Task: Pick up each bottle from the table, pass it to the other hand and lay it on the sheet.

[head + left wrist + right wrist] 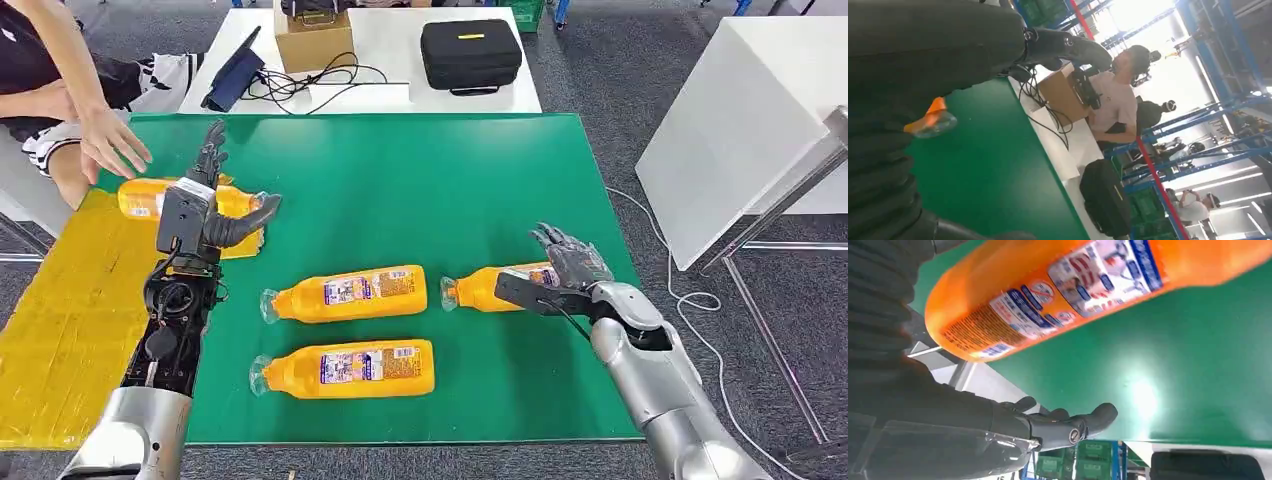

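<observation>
Bottle (150, 197) one lies on the yellow sheet (60, 320) under the spread-fingered left hand (205, 215), while three remain on the green table (420, 180), the open right hand (560, 268) reaching around the nearest (490, 287), ungrasped.

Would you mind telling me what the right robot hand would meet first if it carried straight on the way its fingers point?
Probably nothing near: the fingers point past the orange bottle lying right beside the right robot hand; the right wrist view shows it close by the open fingers.

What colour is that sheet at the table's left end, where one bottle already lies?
Yellow. The sheet shows best in the head view, under the bottle.
</observation>
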Robot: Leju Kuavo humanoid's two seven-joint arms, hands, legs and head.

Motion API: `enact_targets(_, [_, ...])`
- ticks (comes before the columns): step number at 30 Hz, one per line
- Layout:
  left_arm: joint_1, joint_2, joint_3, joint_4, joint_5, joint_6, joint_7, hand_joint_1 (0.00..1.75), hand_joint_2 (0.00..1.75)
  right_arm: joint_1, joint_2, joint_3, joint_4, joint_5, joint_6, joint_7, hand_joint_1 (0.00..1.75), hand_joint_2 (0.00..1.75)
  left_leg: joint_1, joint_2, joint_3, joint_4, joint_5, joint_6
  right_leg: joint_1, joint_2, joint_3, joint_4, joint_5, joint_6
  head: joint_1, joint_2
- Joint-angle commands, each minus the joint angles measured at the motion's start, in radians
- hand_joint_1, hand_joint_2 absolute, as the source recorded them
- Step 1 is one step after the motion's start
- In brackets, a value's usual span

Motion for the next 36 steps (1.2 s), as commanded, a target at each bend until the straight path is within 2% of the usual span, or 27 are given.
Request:
enact_targets(1, [-0.058, -0.006, 0.010, 0.106, 0.006, -0.001, 0.000, 0.00, 1.75, -0.024, -0.025, 0.041, 0.029, 0.000, 0.012, 0.008, 0.00, 1.75, 0.000, -0.001, 0.004, 0.000, -0.001, -0.001, 0.000, -0.002, 0.004, 0.000, -0.002, 0.000, 0.000, 0.000])
enact_targets(3, [-0.076, -0.005, 0.015, 0.143, 0.015, -0.001, 0.000, 0.00, 1.75, 0.000, -0.043, 0.040, 0.021, -0.002, 0.015, 0.014, 0.00, 1.75, 0.000, -0.001, 0.003, 0.000, -0.001, -0.001, 0.000, -0.002, 0.004, 0.000, -0.002, 0.000, 0.000, 0.000])
enact_targets(4, [-0.088, -0.007, 0.019, 0.145, 0.028, 0.012, -0.042, 0.00, 1.75, -0.003, -0.054, 0.046, 0.014, 0.005, -0.012, 0.012, 0.00, 1.75, 0.000, -0.002, 0.003, 0.000, -0.001, -0.001, 0.000, -0.002, 0.004, -0.001, -0.001, 0.000, 0.000, 0.000])
enact_targets(5, [-0.101, -0.007, 0.021, 0.137, 0.031, 0.011, -0.035, 0.00, 1.75, -0.019, -0.062, 0.047, 0.006, 0.002, 0.001, 0.013, 0.00, 1.75, 0.000, -0.002, 0.008, -0.001, -0.003, -0.002, 0.001, -0.004, 0.009, -0.001, -0.003, 0.000, 0.000, 0.000])
enact_targets(6, [-0.105, -0.005, 0.021, 0.118, 0.036, 0.004, -0.006, 0.00, 1.75, -0.029, -0.068, 0.047, -0.011, -0.010, 0.035, 0.016, 0.00, 1.75, 0.000, -0.003, 0.002, 0.001, -0.001, -0.001, 0.000, -0.004, 0.004, 0.000, -0.002, 0.000, 0.000, 0.000])
enact_targets(9, [-0.103, 0.001, 0.027, 0.123, 0.041, 0.003, 0.005, 0.00, 1.75, -0.043, -0.069, 0.051, -0.003, -0.016, 0.058, 0.009, 0.00, 1.75, 0.000, -0.001, 0.000, 0.000, 0.000, 0.000, 0.000, -0.001, 0.001, 0.001, -0.001, 0.000, 0.000, 0.000])
enact_targets(11, [-0.100, 0.006, 0.036, 0.138, 0.047, 0.004, 0.005, 0.00, 1.75, -0.052, -0.077, 0.059, 0.012, -0.023, 0.069, -0.002, 0.00, 1.75, 0.000, 0.001, 0.005, 0.001, -0.002, -0.001, 0.000, 0.000, 0.005, 0.000, -0.002, 0.001, 0.000, 0.000])
enact_targets(13, [-0.100, 0.007, 0.042, 0.153, 0.050, 0.005, 0.004, 0.00, 1.75, -0.059, -0.082, 0.066, 0.031, -0.023, 0.070, -0.003, 0.00, 1.75, -0.001, 0.000, 0.002, 0.000, -0.001, -0.001, -0.001, 0.000, 0.002, 0.000, -0.001, 0.000, 0.000, 0.000])
enact_targets(20, [-0.109, 0.004, 0.047, 0.183, 0.053, 0.007, 0.003, 0.00, 1.75, -0.123, -0.080, 0.058, 0.154, -0.026, 0.068, -0.002, 0.00, 1.75, 0.000, 0.001, 0.007, 0.000, -0.002, -0.001, 0.000, 0.000, 0.007, 0.000, -0.002, 0.001, 0.000, 0.000])
enact_targets(21, [-0.112, 0.003, 0.049, 0.189, 0.058, 0.004, 0.002, 0.00, 1.75, -0.130, -0.079, 0.060, 0.168, -0.026, 0.070, -0.003, 0.00, 1.75, 0.000, 0.001, 0.002, 0.000, -0.001, -0.001, 0.000, 0.000, 0.002, 0.000, 0.000, 0.000, 0.000, 0.000])
enact_targets(36, [-0.120, 0.009, 0.053, 0.242, 0.085, -0.013, -0.011, 0.00, 1.75, -0.143, -0.089, 0.097, 0.263, -0.005, 0.076, -0.020, 0.00, 1.75, 0.000, 0.000, 0.005, 0.000, -0.002, -0.001, 0.000, -0.001, 0.005, 0.000, -0.001, 0.001, 0.000, 0.000])
